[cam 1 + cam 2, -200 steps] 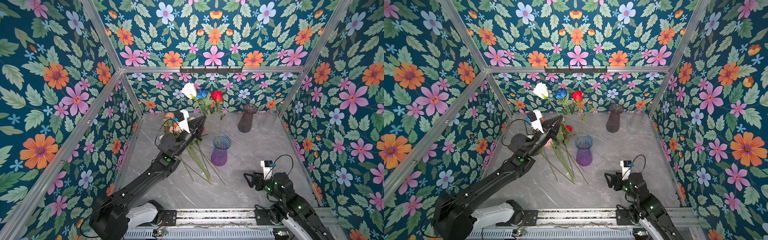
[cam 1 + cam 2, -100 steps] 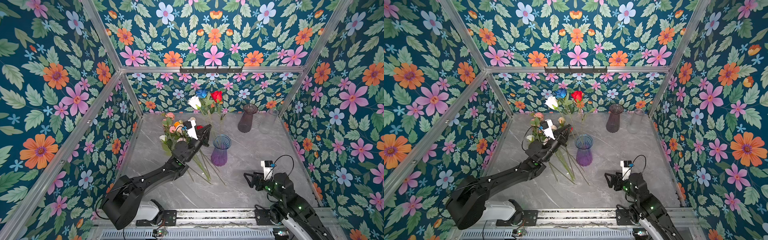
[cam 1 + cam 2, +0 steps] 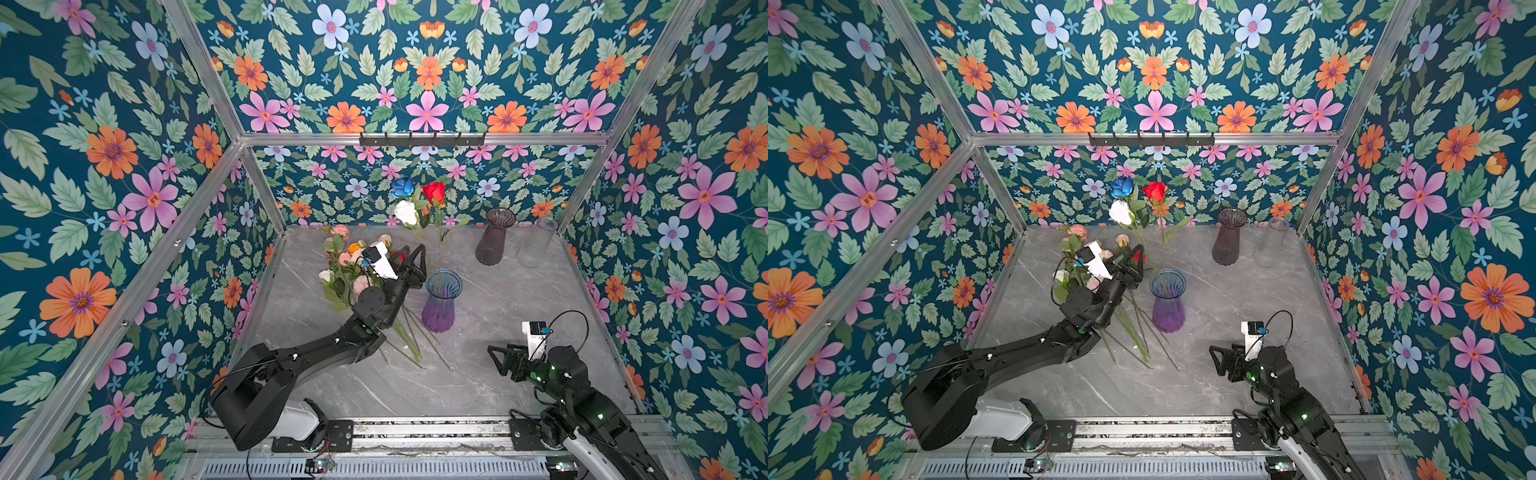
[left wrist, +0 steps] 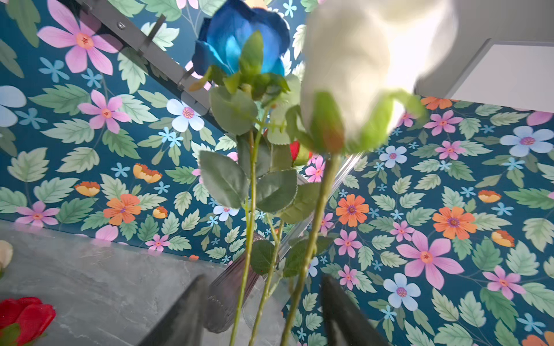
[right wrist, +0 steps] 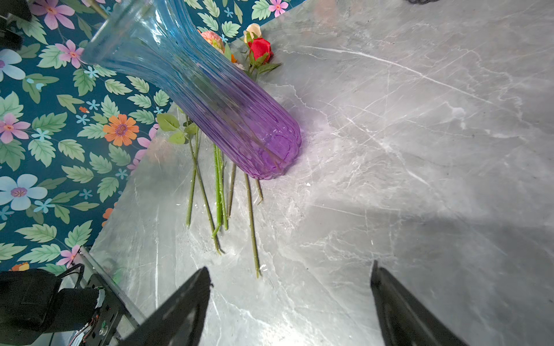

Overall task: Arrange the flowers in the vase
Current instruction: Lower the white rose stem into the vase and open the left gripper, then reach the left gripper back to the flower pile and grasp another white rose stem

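Observation:
The blue-to-purple glass vase (image 3: 441, 299) (image 3: 1168, 301) (image 5: 209, 99) stands mid-table. Three of the flowers stand in it: a blue rose (image 3: 402, 187) (image 4: 239, 39), a red rose (image 3: 434, 192) and a white rose (image 3: 406, 212) (image 4: 353, 69). The other flowers (image 3: 353, 270) (image 3: 1075, 257) lie in a pile to the vase's left, stems (image 5: 220, 194) pointing to the front. My left gripper (image 3: 413, 253) (image 4: 263, 280) is open just left of the vase rim, its jaws standing wide of the three stems. My right gripper (image 3: 494, 359) (image 5: 290, 268) is open over bare table at the front right.
A dark smoky vase (image 3: 494, 235) and a clear glass vase (image 3: 538, 241) stand at the back right by the wall. A red rose (image 4: 24, 317) lies on the table beside the left gripper. Flower-printed walls enclose the marble table (image 3: 519, 299) on three sides.
The left arm carried the white rose right and down to the vase, then the gripper opened and let it go. The right arm has not moved.

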Controlling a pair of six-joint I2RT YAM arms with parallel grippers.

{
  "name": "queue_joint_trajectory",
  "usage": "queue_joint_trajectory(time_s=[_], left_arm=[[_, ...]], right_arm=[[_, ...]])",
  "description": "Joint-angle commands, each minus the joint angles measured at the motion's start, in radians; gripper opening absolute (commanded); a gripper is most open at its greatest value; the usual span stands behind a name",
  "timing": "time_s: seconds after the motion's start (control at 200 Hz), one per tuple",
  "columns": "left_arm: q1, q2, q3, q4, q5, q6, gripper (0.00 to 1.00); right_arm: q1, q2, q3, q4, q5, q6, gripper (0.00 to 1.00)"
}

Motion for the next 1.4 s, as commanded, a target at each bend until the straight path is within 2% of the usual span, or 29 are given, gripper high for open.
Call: queue_joint_trajectory(time_s=[0.0, 0.09, 0.16, 0.45, 0.685, 0.75, 0.855, 0.985, 1.06, 1.17, 1.396], left_arm=[[-0.001, -0.041, 0.052, -0.280, -0.040, 0.016, 0.89], [0.001, -0.075, 0.079, -0.477, -0.043, 0.021, 0.89], [0.000, -0.119, 0.059, -0.557, -0.056, 0.020, 0.88], [0.000, -0.299, -0.030, -0.745, -0.133, -0.007, 0.86], [0.004, -0.419, -0.122, -0.828, -0.214, -0.012, 0.88], [0.021, -0.431, -0.117, -0.898, -0.225, -0.025, 0.82], [0.118, -0.406, -0.087, -1.032, -0.136, -0.077, 0.73], [0.344, -0.348, -0.157, -0.991, 0.188, -0.134, 0.69], [0.437, -0.312, -0.222, -0.915, 0.308, -0.168, 0.67], [0.512, -0.250, -0.297, -0.812, 0.390, -0.225, 0.64], [0.572, -0.131, -0.330, -0.736, 0.429, -0.265, 0.62]], right_arm=[[-0.001, -0.003, -0.002, 0.008, 0.002, 0.002, 0.85], [0.000, -0.005, -0.002, 0.010, 0.001, 0.002, 0.85], [0.000, -0.003, -0.003, 0.009, 0.001, 0.001, 0.85], [0.001, 0.002, -0.003, 0.014, -0.004, 0.001, 0.85], [0.001, 0.006, -0.004, 0.017, -0.007, -0.001, 0.85], [0.001, 0.006, -0.004, 0.017, -0.008, -0.001, 0.85], [0.001, 0.007, -0.003, 0.017, -0.008, -0.001, 0.85], [0.000, 0.010, -0.003, 0.019, -0.008, 0.000, 0.85], [0.001, 0.011, -0.002, 0.018, -0.008, -0.001, 0.85], [0.001, 0.011, -0.002, 0.017, -0.007, 0.001, 0.85], [0.000, 0.011, -0.002, 0.018, -0.005, 0.000, 0.85]])
